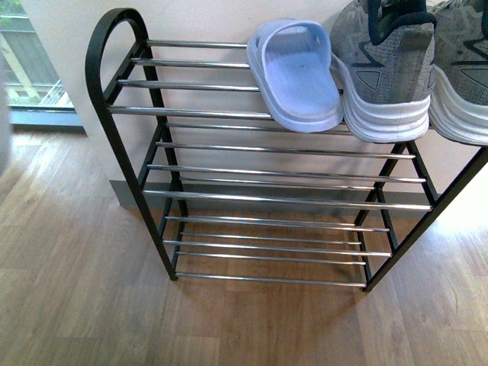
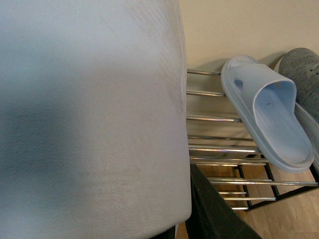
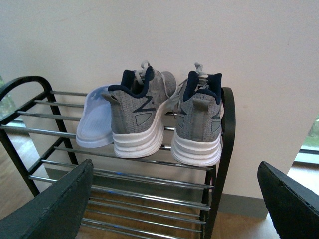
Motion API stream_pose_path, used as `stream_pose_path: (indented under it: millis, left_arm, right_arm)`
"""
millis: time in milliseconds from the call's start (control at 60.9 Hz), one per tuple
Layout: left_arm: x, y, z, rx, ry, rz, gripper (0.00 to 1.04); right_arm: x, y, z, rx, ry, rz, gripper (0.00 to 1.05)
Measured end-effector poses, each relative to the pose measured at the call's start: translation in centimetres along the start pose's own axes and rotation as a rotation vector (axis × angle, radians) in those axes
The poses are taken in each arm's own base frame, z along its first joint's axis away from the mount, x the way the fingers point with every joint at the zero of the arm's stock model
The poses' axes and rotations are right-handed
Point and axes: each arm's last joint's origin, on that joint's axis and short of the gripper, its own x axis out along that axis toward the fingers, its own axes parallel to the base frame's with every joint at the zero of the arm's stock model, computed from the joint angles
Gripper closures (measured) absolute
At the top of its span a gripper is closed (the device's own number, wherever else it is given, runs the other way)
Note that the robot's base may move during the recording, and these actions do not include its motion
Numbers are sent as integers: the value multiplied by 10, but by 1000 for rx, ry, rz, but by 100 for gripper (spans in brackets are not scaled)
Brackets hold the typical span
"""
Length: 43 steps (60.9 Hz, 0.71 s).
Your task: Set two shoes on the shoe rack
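shoes (image 3: 134, 117) (image 3: 199, 124) both sit heels-out on the shoe rack (image 3: 222, 164) top tier right of a slipper (image 1: 293, 76), so back the spread, empty right gripper (image 3: 172, 199) straight off; left gripper's shut on something pale.

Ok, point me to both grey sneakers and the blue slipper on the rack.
Left grey sneaker (image 3: 133, 119): right wrist view, heel side panel.
Right grey sneaker (image 3: 199, 122): right wrist view, heel back.
Blue slipper (image 1: 293, 72): front view, ribbed sole.

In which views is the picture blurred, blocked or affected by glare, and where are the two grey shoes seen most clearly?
Front view: sharp, glints on the shoe rack bars, washed-out window at upper left, shoes cropped. Left wrist view: a blurred pale surface blocks over half the frame; slipper clear. Right wrist view: even light; both shoes whole and sharp, right gripper fingers dark, soft.
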Motion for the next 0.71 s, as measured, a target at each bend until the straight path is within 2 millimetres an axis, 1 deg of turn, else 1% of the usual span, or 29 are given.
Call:
stream_pose_path:
  millis: [49,131,181,197,279,328,411,476,493,591,640,706]
  left_arm:
    - [18,-10,6,-6,32,-3,103]
    - [43,-23,15,-10,66,-2,103]
    - [63,-34,21,-16,92,-8,103]
    - [74,-38,23,-17,105,-11,103]
    - [105,-51,27,-24,145,-16,103]
    - [117,-55,28,-36,161,-23,103]
    - [141,-60,27,-55,192,-17,103]
    - [155,-62,25,-66,215,-25,103]
    - [163,-63,22,-68,229,-22,103]
    - [194,-69,7,-68,284,-25,103]
    - [204,-71,3,-65,298,-27,103]
    - [212,-74,2,-63,304,-38,103]
  right_arm:
    - [0,0,0,0,0,0,9]
    - [0,0,0,0,0,0,9]
    - [0,0,0,0,0,0,9]
    - [0,0,0,0,0,0,9]
    - [0,0,0,0,0,0,9]
    - [0,0,0,0,0,0,9]
    - [0,0,0,0,0,0,9]
    - [0,0,0,0,0,0,9]
    - [0,0,0,0,0,0,9]
    - [0,0,0,0,0,0,9]
    - [0,0,0,0,0,0,9]
    - [0,0,0,0,0,0,9]
